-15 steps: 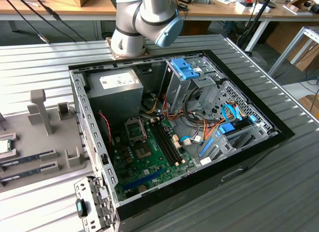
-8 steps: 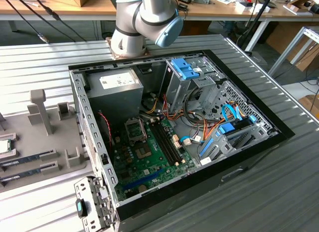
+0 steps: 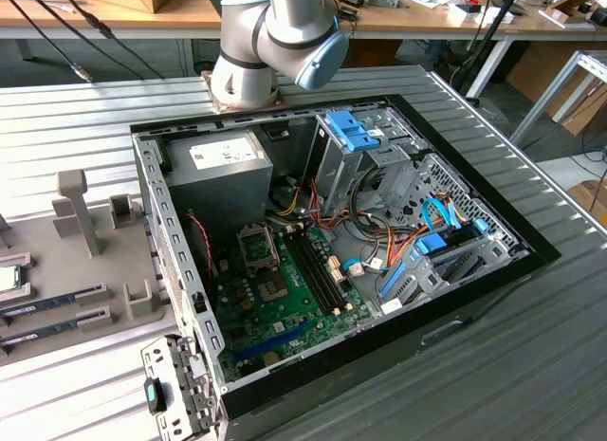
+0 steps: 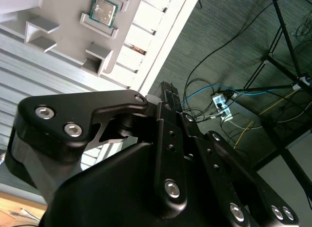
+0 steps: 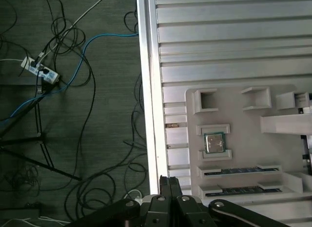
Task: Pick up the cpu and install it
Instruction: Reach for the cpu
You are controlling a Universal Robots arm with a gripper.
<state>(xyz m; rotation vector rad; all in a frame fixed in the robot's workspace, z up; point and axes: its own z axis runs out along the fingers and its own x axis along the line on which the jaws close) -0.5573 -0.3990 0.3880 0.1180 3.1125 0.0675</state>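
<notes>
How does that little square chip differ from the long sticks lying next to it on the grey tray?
The cpu is square with a silvery top; the memory sticks are long, thin and dark. One cpu, two sticks. Both sit in holders on the grey tray.

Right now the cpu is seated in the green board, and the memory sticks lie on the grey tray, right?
No. The cpu is not in the green board; it lies on the grey tray, beside the memory sticks, as the first wrist view shows.
</notes>
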